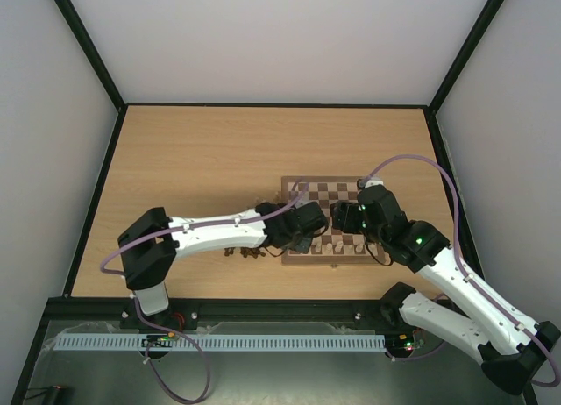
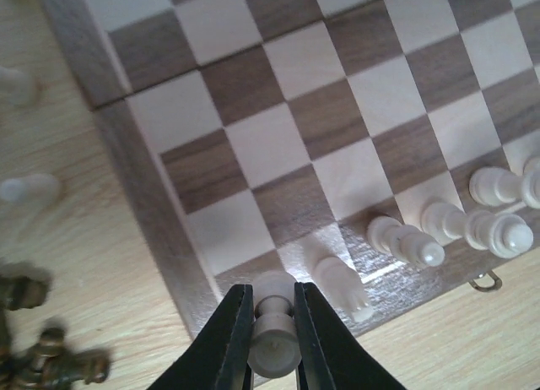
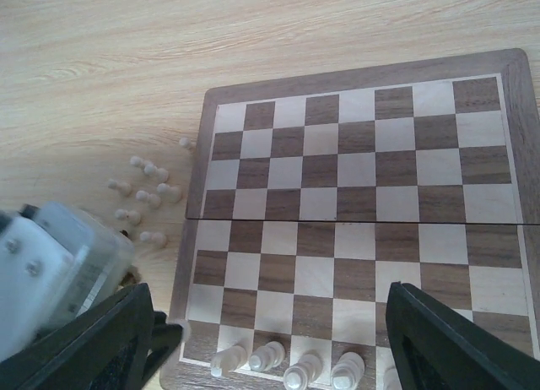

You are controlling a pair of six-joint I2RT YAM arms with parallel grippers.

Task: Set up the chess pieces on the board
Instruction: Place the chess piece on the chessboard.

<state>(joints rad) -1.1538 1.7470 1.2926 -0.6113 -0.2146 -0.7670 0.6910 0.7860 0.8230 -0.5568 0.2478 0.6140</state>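
Presently we log the board (image 1: 326, 195) right of centre in the overhead view, flat on the pale wooden worktop (image 1: 193, 159), with the arms reaching over its left and right sides. The left arm (image 1: 210, 230) comes in from the left and the right arm (image 1: 438, 256) from the lower right.

Left wrist view: the left jaws are pinching a pale rook (image 2: 274, 333) by its stem, at the bottom centre of the frame. The rook sits over the board's corner, by the border frame. Its base is clear of the wood. Just right of it a second pale piece (image 2: 342, 289) stands on the square next to the corner one, and more pale pieces (image 2: 439, 225) run on toward the right edge of the frame. A small metal clasp (image 2: 488, 280) shows on the board's edge at lower right. A few dark pieces (image 2: 42, 360) lie blurred on the worktop at lower left.

Right wrist view: the right jaws are spread wide, one black finger at each bottom corner of the frame, with nothing between them. They hang above the board. Below them a short row of pale pieces (image 3: 287, 365) stands along the bottom edge of the board. A loose cluster of pale pawns (image 3: 143, 192) lies on the worktop just left of the board, at middle left of the frame.
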